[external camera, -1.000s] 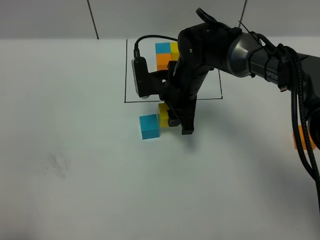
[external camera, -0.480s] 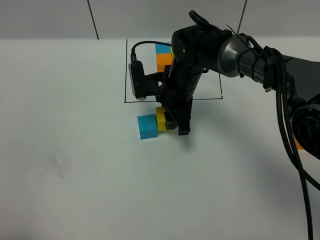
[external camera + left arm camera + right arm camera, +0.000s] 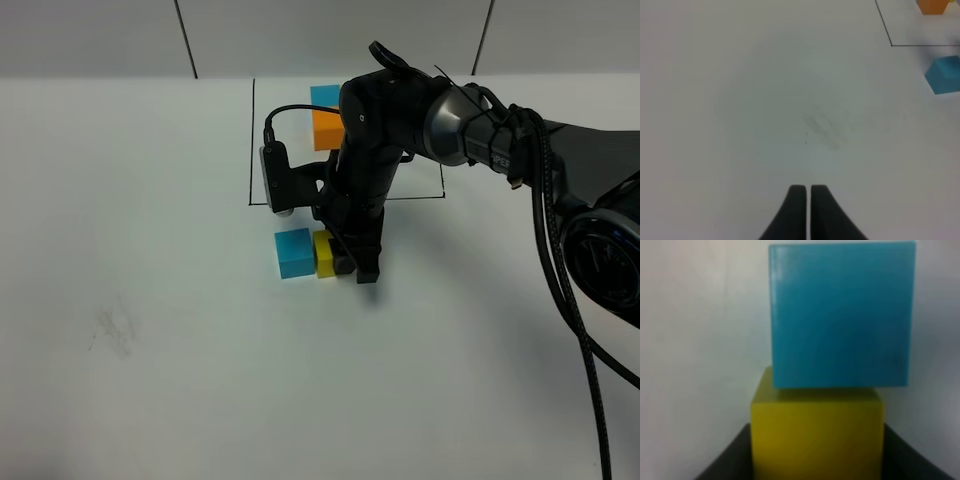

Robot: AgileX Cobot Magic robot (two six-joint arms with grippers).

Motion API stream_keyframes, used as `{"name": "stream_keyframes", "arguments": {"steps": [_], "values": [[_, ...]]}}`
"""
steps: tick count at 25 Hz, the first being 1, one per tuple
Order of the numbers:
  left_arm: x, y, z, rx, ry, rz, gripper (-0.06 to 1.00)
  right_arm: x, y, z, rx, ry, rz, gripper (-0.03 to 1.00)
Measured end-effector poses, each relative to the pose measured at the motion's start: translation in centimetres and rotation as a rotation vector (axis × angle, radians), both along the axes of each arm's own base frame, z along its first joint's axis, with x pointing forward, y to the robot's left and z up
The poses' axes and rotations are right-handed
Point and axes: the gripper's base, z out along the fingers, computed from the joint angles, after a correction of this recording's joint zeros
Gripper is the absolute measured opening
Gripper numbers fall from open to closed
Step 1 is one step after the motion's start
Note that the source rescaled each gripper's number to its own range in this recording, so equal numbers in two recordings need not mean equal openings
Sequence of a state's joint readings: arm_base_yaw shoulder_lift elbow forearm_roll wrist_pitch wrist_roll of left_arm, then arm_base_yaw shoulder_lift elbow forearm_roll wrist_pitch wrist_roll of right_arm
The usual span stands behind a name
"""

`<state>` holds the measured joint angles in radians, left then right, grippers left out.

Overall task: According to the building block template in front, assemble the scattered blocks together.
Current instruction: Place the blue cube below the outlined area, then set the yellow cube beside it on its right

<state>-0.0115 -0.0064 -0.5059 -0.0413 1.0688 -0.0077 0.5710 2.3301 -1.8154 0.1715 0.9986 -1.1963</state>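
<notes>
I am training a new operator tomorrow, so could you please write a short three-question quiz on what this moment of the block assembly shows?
1. True or false: the left end effector grips a cube.
2. Which colour of cube sits between the jaws of the right end effector? A sky-blue, B yellow, C orange.
3. Fill in: the loose sky-blue cube lies ___ the black drawn frame.
Key: 1 false, it is shut on nothing. 2 B, the yellow cube. 3 outside.
</notes>
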Motion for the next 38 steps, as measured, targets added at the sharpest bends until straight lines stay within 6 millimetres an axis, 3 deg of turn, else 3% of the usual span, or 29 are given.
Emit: {"name": "stream_keyframes", "arguments": {"steps": [38], "values": [[0.0, 0.0, 0.0, 0.000, -0.001, 0.000, 0.00, 0.2, 0.2, -1.3, -0.005, 0.012, -0.019, 0.54]]}}
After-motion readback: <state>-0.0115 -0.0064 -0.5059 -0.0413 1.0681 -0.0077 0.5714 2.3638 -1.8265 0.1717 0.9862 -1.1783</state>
